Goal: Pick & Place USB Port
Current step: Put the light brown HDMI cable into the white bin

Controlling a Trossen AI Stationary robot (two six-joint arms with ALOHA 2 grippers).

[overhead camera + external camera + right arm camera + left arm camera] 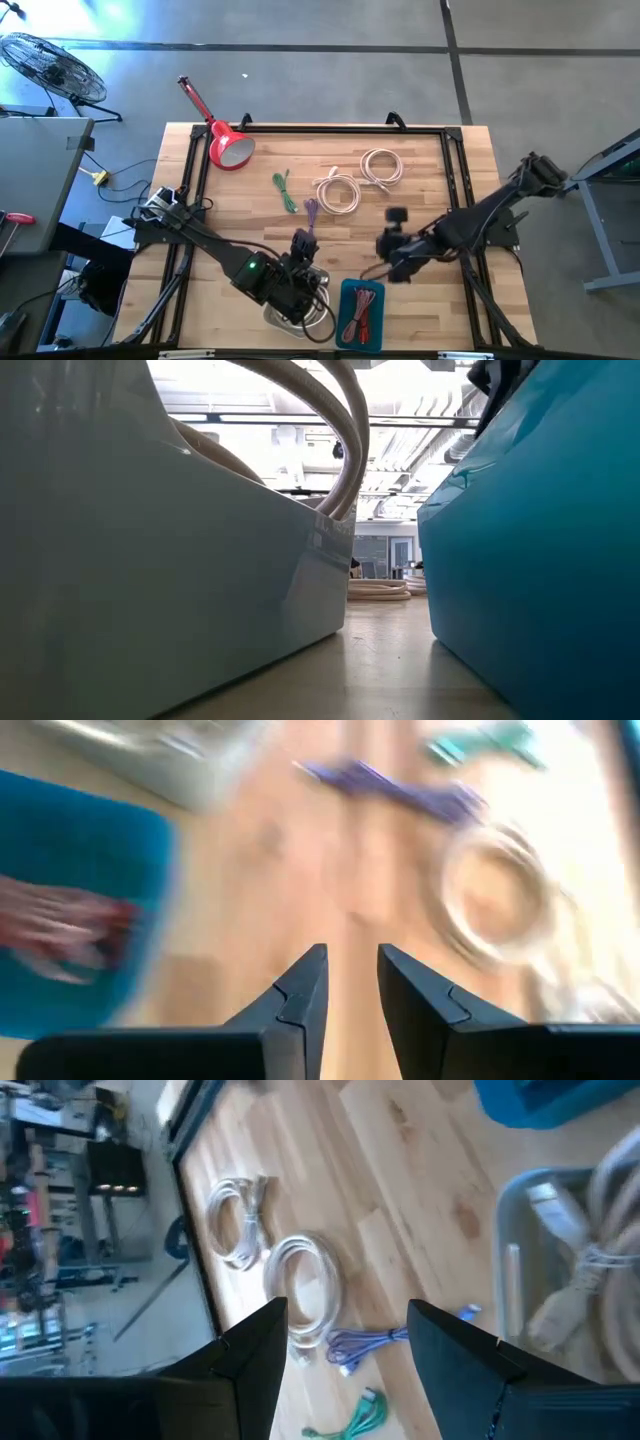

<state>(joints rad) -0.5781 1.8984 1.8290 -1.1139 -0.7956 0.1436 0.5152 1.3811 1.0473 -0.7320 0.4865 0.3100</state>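
My left gripper [300,247] is open and empty above the table, just beyond a clear bin [298,312] that holds a coiled white cable [590,1250]. Its fingers [250,1355] stand apart with nothing between them. My right gripper [380,262] is moving fast over bare table beyond a blue bin [362,315] holding red cables [60,930]; its fingers [300,985] stand a little apart, empty. On the table lie a purple cable [311,211], a green cable [285,190] and two white cable coils [340,192] [380,167].
A red lamp-like thing [225,145] lies at the table's far left. A black frame [320,128] runs round the table top. In the low view the clear bin [150,560] and the blue bin [540,560] stand close, a narrow strip of table between them.
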